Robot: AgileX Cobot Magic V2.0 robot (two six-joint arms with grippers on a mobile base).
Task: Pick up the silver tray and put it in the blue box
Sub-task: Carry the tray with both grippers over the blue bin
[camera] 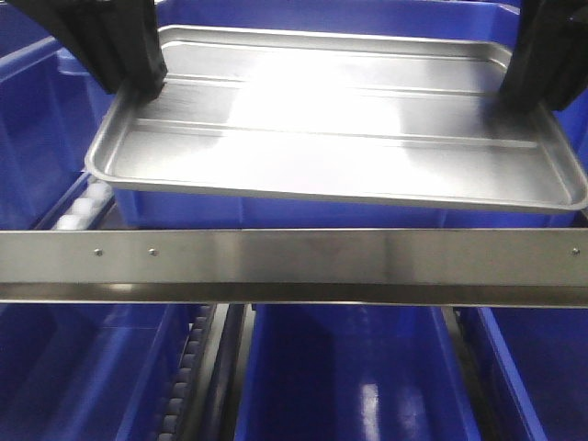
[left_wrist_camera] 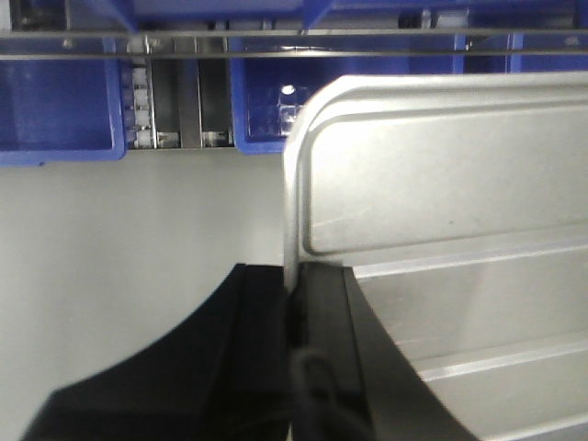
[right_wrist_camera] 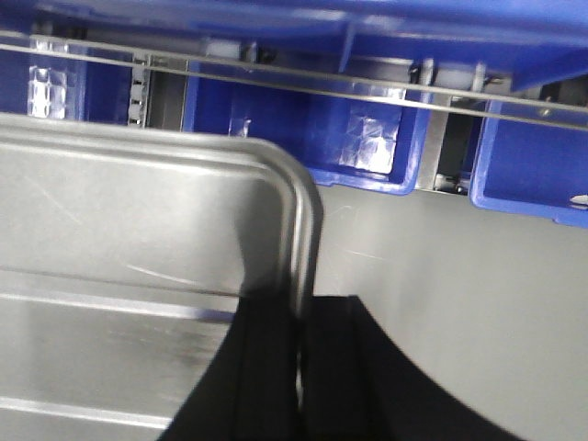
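Observation:
The silver tray (camera: 340, 138), shiny with two long ridges across its floor, hangs roughly level, held at both short ends. My left gripper (camera: 147, 87) is shut on its left rim, and in the left wrist view my left gripper (left_wrist_camera: 292, 285) has the thin rim of the silver tray (left_wrist_camera: 441, 202) clamped between black fingers. My right gripper (camera: 519, 96) is shut on the right rim. The right wrist view shows my right gripper (right_wrist_camera: 301, 308) pinching the rim of the silver tray (right_wrist_camera: 138, 220). The blue box (camera: 276, 213) lies directly below and behind the tray.
A steel rail (camera: 294, 257) crosses in front of the box. Below it sit more blue bins (camera: 340, 377) and a roller track (camera: 184, 377). Another blue bin (camera: 37, 129) stands at the left. Beneath the tray, the wrist views show a pale grey surface (left_wrist_camera: 138, 230).

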